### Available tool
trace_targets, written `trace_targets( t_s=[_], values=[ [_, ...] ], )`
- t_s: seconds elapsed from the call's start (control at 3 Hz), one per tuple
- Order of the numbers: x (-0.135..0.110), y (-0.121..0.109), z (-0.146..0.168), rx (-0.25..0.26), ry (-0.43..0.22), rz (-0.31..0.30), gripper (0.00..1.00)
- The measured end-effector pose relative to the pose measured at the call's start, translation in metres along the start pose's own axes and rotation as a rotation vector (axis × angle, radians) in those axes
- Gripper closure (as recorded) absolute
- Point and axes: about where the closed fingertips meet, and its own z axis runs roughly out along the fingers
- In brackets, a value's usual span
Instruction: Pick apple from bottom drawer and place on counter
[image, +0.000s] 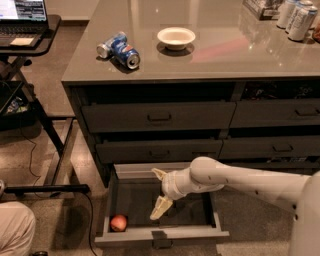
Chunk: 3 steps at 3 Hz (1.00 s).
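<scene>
The apple (118, 222) is small and red-orange and lies in the front left corner of the open bottom drawer (162, 235). My gripper (159, 193) hangs over the middle of the drawer, to the right of the apple and apart from it. Its two pale fingers (161, 207) are spread wide, one toward the back of the drawer and one toward the front, with nothing between them. My white arm reaches in from the right. The glossy grey-brown counter (225, 50) tops the dark cabinet above.
On the counter lie two blue soda cans (120, 49) on their sides, a white bowl (176, 37) and several upright cans (297, 17) at the far right. A black laptop desk (27, 35) stands left. Closed dark drawers (157, 117) sit above the open one.
</scene>
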Motion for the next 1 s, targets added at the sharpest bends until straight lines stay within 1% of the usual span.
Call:
trace_targets(
  t_s=[0.33,0.67,1.0],
  values=[
    [0.03,-0.011,0.048,-0.04,0.009,-0.009,0.0],
    [0.061,-0.012,0.114,-0.076,0.042,-0.003,0.0],
    [0.077,-0.014,0.168,-0.075,0.051,-0.016,0.0]
  ],
)
